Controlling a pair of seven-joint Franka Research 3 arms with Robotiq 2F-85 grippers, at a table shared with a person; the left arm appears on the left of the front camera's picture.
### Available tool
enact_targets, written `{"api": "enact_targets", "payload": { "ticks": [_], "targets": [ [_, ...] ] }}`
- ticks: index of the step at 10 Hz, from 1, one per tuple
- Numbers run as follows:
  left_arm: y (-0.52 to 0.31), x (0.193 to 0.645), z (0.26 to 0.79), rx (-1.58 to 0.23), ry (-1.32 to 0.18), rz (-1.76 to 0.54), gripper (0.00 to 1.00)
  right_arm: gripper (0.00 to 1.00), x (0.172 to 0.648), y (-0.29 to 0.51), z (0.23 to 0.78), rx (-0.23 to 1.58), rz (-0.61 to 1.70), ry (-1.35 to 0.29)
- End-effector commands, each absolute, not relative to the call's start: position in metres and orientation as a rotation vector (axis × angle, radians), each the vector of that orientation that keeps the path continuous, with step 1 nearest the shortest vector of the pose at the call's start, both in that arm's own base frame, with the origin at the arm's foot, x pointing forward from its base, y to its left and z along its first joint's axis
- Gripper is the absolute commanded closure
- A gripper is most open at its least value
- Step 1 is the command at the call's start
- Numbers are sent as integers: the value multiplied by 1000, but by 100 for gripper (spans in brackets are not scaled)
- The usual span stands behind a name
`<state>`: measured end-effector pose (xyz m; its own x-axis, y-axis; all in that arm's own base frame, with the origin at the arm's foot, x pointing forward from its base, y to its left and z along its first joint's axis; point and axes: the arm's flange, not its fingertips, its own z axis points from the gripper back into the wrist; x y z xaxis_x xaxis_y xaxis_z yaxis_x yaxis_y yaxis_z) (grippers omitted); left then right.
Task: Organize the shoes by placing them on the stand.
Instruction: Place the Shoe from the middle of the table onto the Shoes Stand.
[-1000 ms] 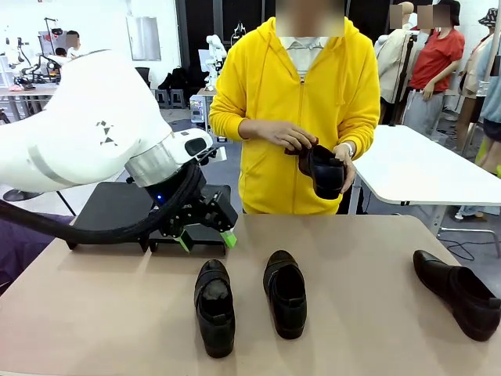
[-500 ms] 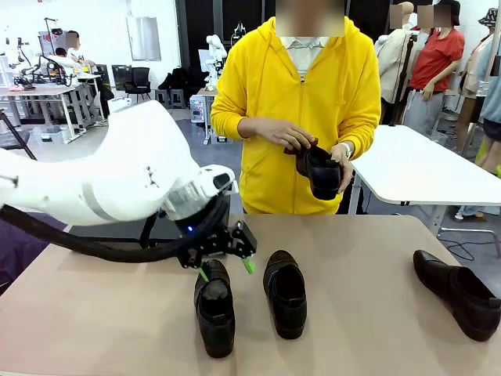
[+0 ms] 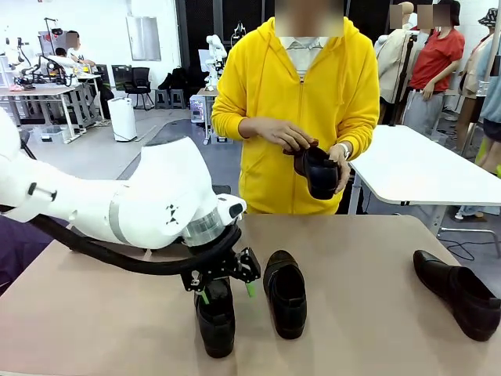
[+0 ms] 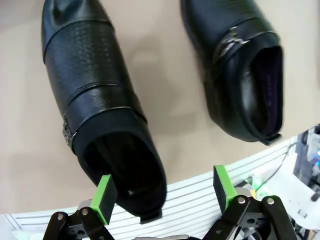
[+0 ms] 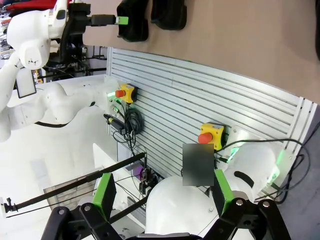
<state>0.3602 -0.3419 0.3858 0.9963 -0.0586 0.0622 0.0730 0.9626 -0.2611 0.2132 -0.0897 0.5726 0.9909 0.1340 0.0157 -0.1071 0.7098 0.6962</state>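
Two black shoes lie side by side on the tan table: the left shoe and the middle shoe. A third shoe lies at the right edge. The person in a yellow hoodie holds another shoe in both hands above the far side. My left gripper hovers open over the left shoe's heel end, one green pad above the shoe's opening and the other beside it. My right gripper stands open, away from the table, facing the robot's base. My left arm hides the stand.
My left arm spans the table's left half. A white table stands behind the person at the right. The slatted base panel with red stop buttons sits below the table's near edge.
My left arm has come down over the left shoe's heel. Its jaws stayed open. The person still holds a shoe.
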Motion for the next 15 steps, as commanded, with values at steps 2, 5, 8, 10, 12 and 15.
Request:
{"api": "enact_targets", "payload": {
  "ticks": [2, 5, 8, 10, 12, 15],
  "targets": [
    [-359, 365, 365, -246, -102, -62, 0, 0, 214, -89, 577, 783, 129, 36],
    [-365, 379, 352, -219, -135, -20, 0, 0, 214, -89, 577, 783, 129, 36],
    [-364, 382, 351, -204, -102, -22, 72, 0, 214, -89, 577, 783, 129, 36],
    [-368, 384, 351, -189, -85, -22, 100, 0, 214, -89, 577, 783, 129, 36],
    [-371, 386, 354, -167, -50, -38, 100, 0, 214, -89, 577, 783, 129, 36],
    [-370, 383, 358, -146, -36, -29, 100, 0, 214, -89, 577, 783, 129, 36]
  ]
}}
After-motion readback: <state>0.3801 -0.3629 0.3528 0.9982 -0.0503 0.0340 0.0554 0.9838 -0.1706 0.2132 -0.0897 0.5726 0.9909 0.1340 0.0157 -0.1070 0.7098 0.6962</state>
